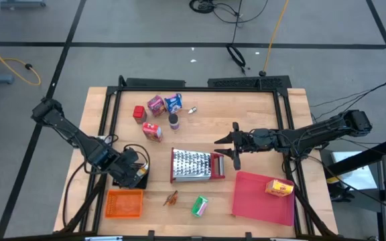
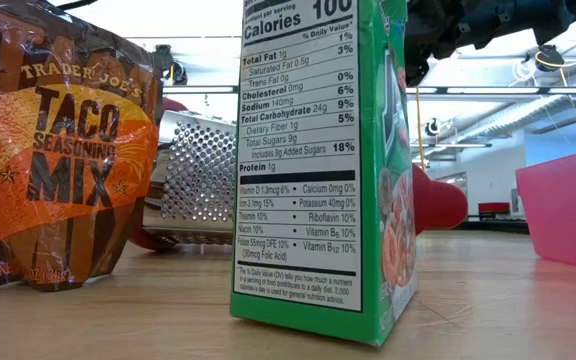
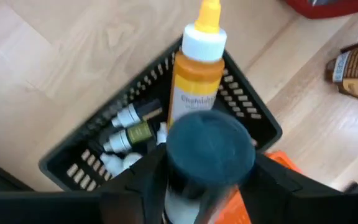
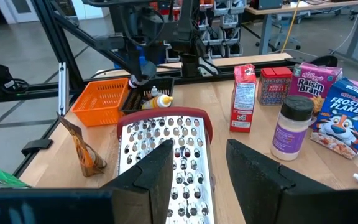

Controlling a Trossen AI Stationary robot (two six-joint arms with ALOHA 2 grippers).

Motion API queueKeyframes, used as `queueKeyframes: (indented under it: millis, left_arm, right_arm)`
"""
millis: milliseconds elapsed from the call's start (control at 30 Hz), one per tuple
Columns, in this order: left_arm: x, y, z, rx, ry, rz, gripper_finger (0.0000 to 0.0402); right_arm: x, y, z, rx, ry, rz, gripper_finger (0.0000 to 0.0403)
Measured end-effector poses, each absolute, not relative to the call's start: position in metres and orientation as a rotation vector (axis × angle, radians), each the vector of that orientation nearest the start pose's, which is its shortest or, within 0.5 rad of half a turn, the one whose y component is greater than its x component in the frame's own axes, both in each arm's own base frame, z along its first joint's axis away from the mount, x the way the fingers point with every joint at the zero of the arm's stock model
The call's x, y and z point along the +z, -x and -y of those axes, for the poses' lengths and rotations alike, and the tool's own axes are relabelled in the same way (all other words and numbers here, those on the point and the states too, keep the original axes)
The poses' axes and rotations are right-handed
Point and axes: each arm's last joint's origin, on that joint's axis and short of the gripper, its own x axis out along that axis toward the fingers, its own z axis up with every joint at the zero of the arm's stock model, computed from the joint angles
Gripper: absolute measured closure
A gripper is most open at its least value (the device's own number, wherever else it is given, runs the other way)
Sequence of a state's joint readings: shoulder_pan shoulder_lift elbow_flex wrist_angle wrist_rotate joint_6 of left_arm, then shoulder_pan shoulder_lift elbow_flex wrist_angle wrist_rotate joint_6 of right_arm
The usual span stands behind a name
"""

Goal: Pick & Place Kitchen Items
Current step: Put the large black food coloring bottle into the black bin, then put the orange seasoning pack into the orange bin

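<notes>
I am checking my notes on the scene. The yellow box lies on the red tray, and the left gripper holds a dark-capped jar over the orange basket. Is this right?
One detail is wrong. The left gripper holds the dark-capped jar over the black basket, not the orange one, as the left wrist view shows. The yellow box does lie on the red tray.

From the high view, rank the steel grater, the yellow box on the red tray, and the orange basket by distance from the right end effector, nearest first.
1. Steel grater: just beside the open right end effector, toward the table's middle.
2. Yellow box: on the red tray, at the right front corner.
3. Orange basket: far across at the left front, near the left arm.
</notes>
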State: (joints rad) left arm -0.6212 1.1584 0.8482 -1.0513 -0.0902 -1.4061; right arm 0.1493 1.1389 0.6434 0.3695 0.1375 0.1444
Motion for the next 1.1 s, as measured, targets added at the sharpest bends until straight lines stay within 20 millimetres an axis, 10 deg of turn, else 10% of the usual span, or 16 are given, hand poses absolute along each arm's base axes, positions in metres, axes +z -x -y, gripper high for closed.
queueKeyframes:
  millis: [500, 833, 1100]
  left_arm:
    - [0.234, -0.154, 0.106, 0.460, 0.658, -1.278, 0.0172]
    - [0.256, -0.189, 0.131, 0.018, 0.654, -0.909, 0.0172]
    - [0.247, -0.208, 0.145, 0.020, 0.719, -0.849, 0.0172]
  right_arm:
    - [0.267, -0.247, -0.033, 0.005, -0.126, -0.126, 0.0261]
    - [0.267, -0.247, -0.033, 0.005, -0.151, -0.127, 0.0261]
    - [0.267, -0.247, -0.033, 0.005, -0.152, -0.133, 0.0261]
